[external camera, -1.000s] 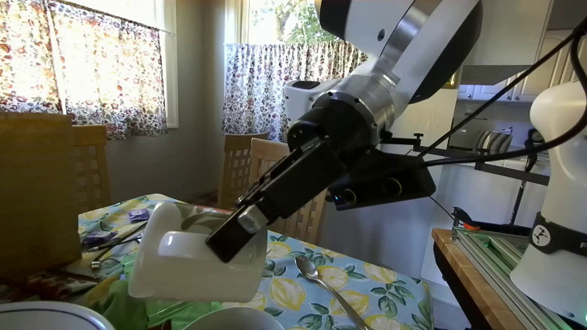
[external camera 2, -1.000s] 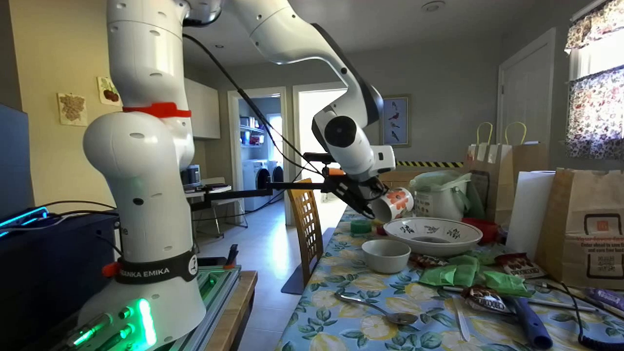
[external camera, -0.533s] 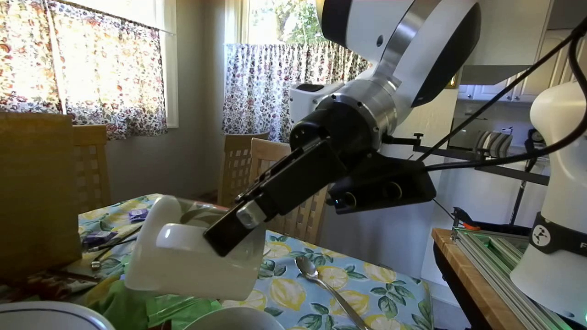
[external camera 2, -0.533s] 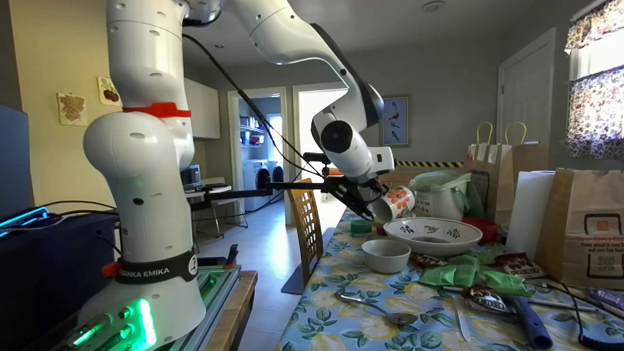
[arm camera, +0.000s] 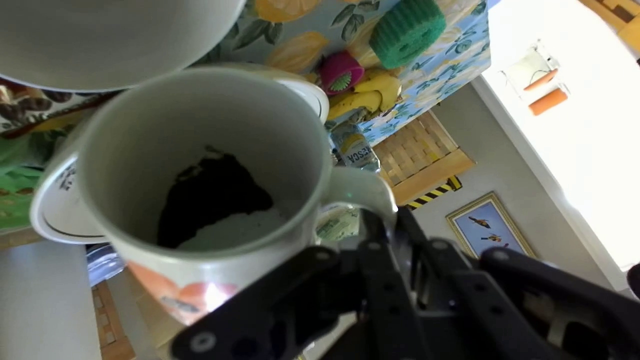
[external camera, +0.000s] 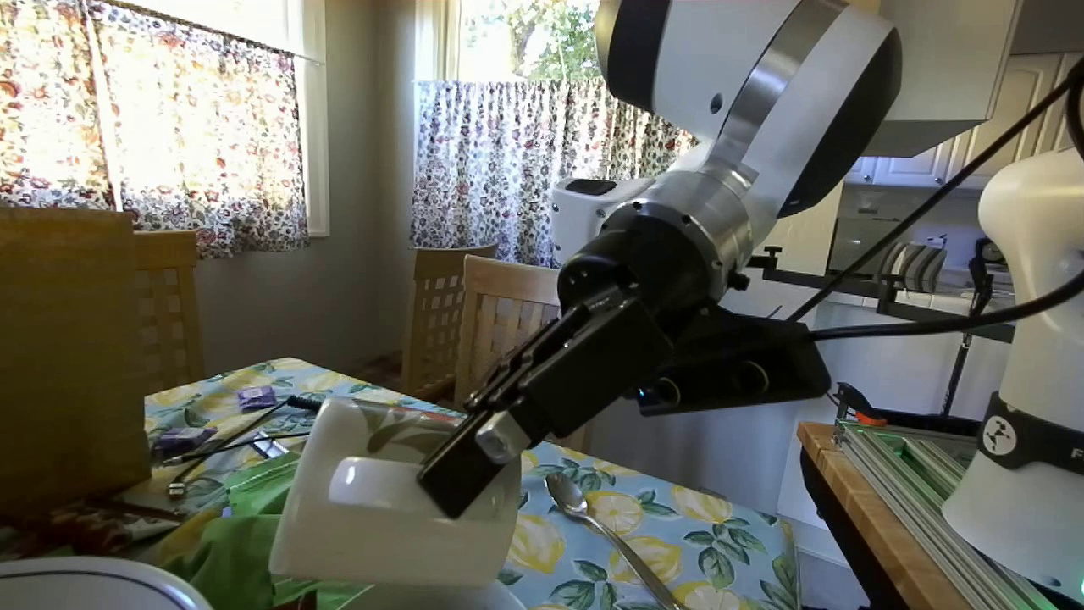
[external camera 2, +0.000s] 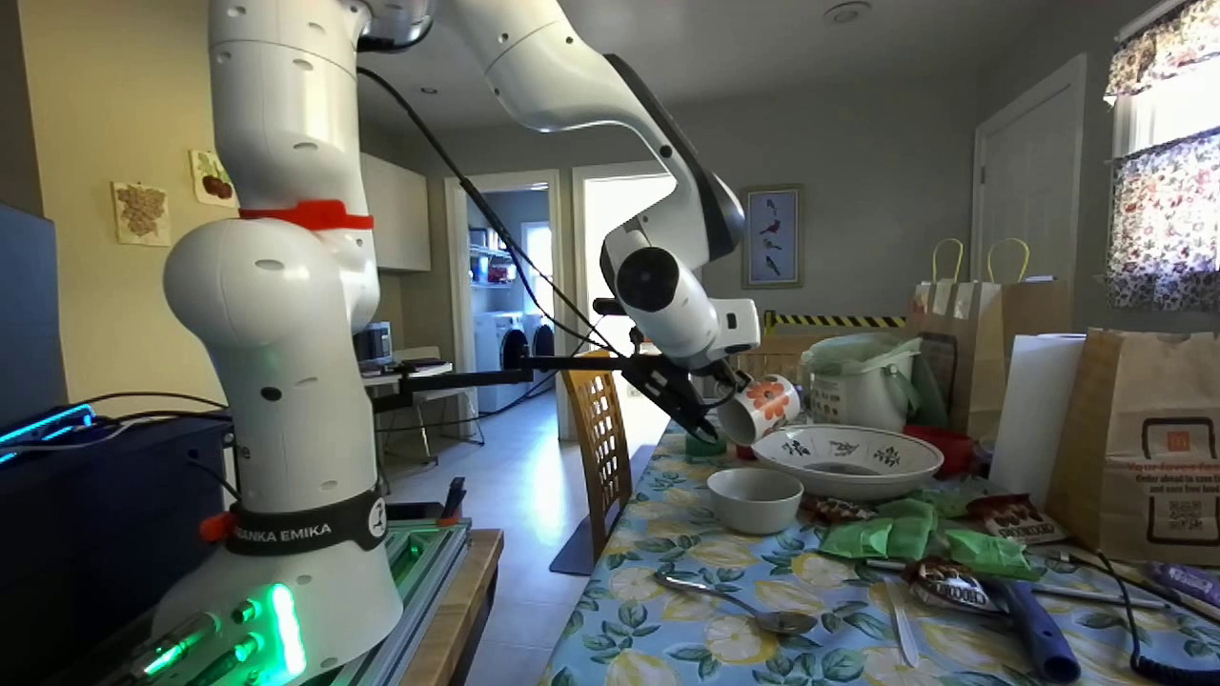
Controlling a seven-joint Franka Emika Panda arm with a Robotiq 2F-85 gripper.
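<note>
The black 2-fingered tool (arm camera: 387,222) is closed tight, gripping the handle (arm camera: 362,185) of a white ceramic mug (external camera: 385,517) with orange flowers. The mug is tipped far over in the air above the light-blue, lemon-patterned desk (external camera 2: 667,657), dark matter (arm camera: 210,200) inside. Nearby on the desk are a wide white leaf-patterned bowl (external camera 2: 858,486), a smaller plain white bowl (external camera 2: 755,505) and a shiny metal spoon (external camera 2: 783,622).

The mug (external camera: 385,508) looks smooth and glossy, the spoon (external camera: 584,512) shiny metal, the paper bag (external camera 2: 1158,400) matt.
</note>
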